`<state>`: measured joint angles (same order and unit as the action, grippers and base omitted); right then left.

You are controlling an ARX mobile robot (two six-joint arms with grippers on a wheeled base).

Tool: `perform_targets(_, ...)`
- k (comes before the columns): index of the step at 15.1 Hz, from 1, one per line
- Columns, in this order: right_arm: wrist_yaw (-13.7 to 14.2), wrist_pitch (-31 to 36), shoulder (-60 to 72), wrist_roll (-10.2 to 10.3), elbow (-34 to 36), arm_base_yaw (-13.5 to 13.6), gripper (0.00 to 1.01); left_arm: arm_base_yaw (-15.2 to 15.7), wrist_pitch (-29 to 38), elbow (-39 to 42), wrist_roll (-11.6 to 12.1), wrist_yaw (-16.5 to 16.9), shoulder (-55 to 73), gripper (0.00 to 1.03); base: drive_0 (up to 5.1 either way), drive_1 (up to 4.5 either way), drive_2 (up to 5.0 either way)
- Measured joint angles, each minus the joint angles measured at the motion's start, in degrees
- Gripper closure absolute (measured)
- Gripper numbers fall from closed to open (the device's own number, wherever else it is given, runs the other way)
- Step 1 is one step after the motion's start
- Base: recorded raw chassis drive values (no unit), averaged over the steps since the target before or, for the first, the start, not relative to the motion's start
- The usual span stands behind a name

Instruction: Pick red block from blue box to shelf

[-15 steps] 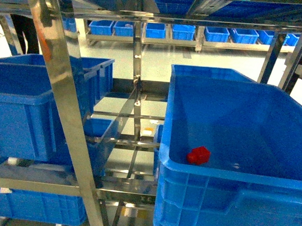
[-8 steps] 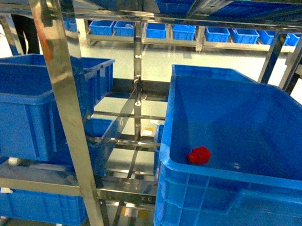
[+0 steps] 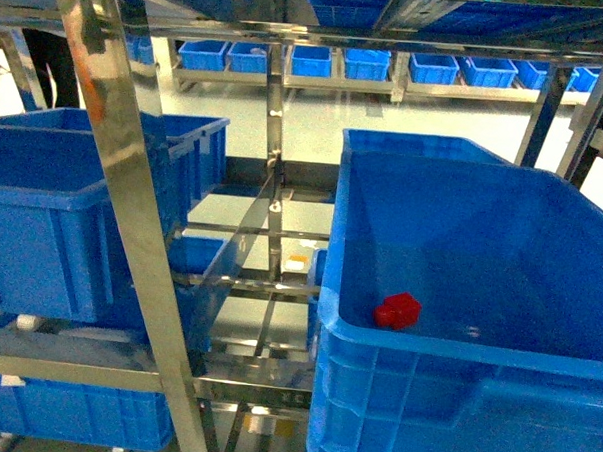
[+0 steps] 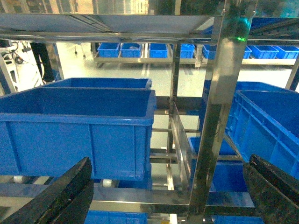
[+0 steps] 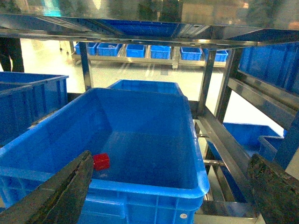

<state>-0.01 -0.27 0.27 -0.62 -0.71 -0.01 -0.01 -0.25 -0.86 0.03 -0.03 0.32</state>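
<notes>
Away from red block (image 5: 101,161), spread fingers (image 5: 65,196).

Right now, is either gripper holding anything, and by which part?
Nothing is held. Both wrist views show the left gripper and right gripper open, nothing between the fingers. The red block lies loose on the floor of a blue crate.

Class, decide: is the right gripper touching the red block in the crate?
Apart. In the right wrist view the right gripper is open, and the red block lies beyond its left finger.
</notes>
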Motion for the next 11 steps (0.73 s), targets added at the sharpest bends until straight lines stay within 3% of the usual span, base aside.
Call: perform_targets(11,-0.02,-0.02,0.00,0.00,0.00,0.00,0.03,0.00,0.00,0.00,0.00,0.00,0.00,0.05,0.0,0.00,0.0)
